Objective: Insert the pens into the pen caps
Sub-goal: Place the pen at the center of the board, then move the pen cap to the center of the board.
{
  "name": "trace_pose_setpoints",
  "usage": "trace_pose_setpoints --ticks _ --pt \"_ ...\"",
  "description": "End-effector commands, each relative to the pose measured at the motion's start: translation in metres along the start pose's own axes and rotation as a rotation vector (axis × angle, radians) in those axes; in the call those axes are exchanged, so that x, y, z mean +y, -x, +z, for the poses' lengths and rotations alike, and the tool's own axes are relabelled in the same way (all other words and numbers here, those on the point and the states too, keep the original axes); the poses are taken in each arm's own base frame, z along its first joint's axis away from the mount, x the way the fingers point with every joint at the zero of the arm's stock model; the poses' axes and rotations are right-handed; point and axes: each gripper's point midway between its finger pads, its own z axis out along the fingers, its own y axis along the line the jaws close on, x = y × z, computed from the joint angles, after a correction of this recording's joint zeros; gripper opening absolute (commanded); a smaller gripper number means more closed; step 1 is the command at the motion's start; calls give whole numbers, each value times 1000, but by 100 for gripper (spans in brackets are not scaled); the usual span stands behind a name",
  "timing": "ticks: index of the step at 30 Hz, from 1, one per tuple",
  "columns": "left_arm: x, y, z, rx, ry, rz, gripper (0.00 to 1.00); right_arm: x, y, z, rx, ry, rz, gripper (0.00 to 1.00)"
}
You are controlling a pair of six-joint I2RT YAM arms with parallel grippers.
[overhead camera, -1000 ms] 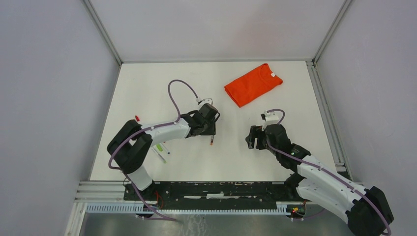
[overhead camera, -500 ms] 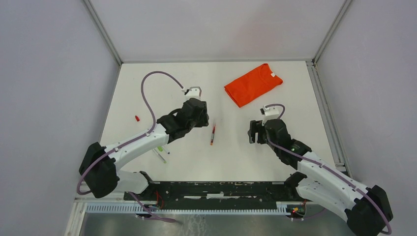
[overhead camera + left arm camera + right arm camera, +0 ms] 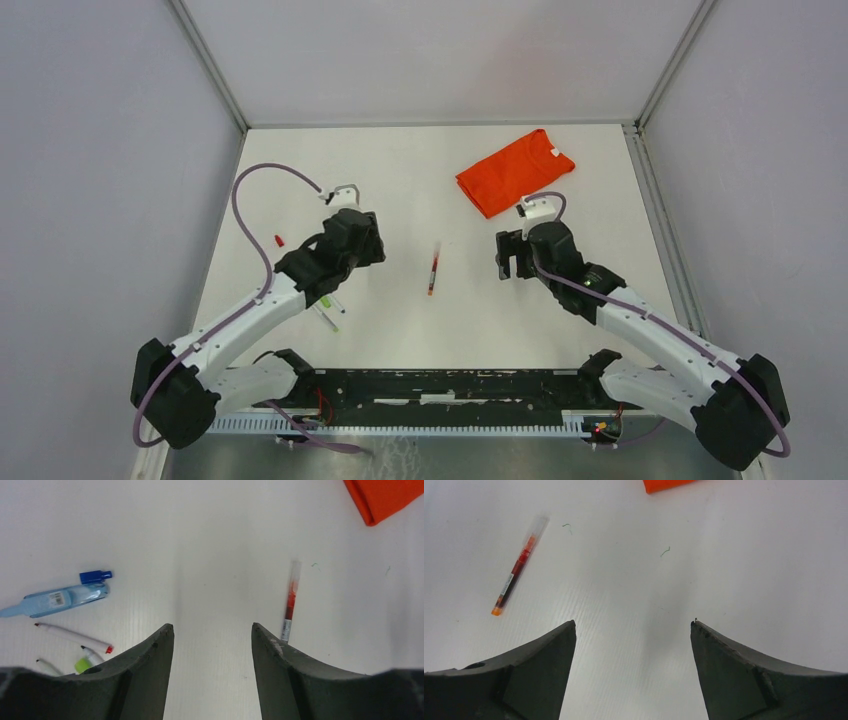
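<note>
A slim red pen (image 3: 434, 272) lies alone on the white table between the two arms, also seen in the left wrist view (image 3: 290, 600) and the right wrist view (image 3: 519, 567). My left gripper (image 3: 368, 250) (image 3: 212, 627) hovers open and empty to its left. Below that gripper's left finger lie a pale blue pen (image 3: 65, 599) with a dark blue cap (image 3: 95, 576) at its end, a white pen with red tips (image 3: 72, 636) and a green-ended pen (image 3: 86, 661). A tiny red cap (image 3: 279, 241) sits far left. My right gripper (image 3: 510, 262) (image 3: 633, 622) is open and empty, right of the red pen.
A folded orange shirt (image 3: 515, 170) lies at the back right, its edge showing in both wrist views. Grey walls enclose the table on three sides. The black rail with the arm bases (image 3: 440, 385) runs along the near edge.
My left gripper rose away from the red pen and swung left and back while opening. My right gripper opened wider and shifted slightly back.
</note>
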Motion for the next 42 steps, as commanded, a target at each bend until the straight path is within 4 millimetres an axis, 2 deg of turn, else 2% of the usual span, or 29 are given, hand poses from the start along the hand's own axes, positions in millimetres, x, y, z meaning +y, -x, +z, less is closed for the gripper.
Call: trace_pose_setpoints --ticks 1,6,14,26,33,42 --pt "28 7 -6 -15 38 -73 64 14 17 -1 5 59 -11 90" --pt "56 12 -12 -26 133 -102 67 12 13 3 34 43 -12 92" --pt "79 10 -17 -30 216 -139 72 7 4 7 59 17 -39 93" --pt "101 6 -12 -15 277 -210 71 2 -2 8 59 4 -67 94" --pt "114 10 -21 -58 331 -252 66 2 -3 9 55 1 -55 94" --pt "119 14 -29 -108 346 -292 66 4 -7 9 51 7 -19 93"
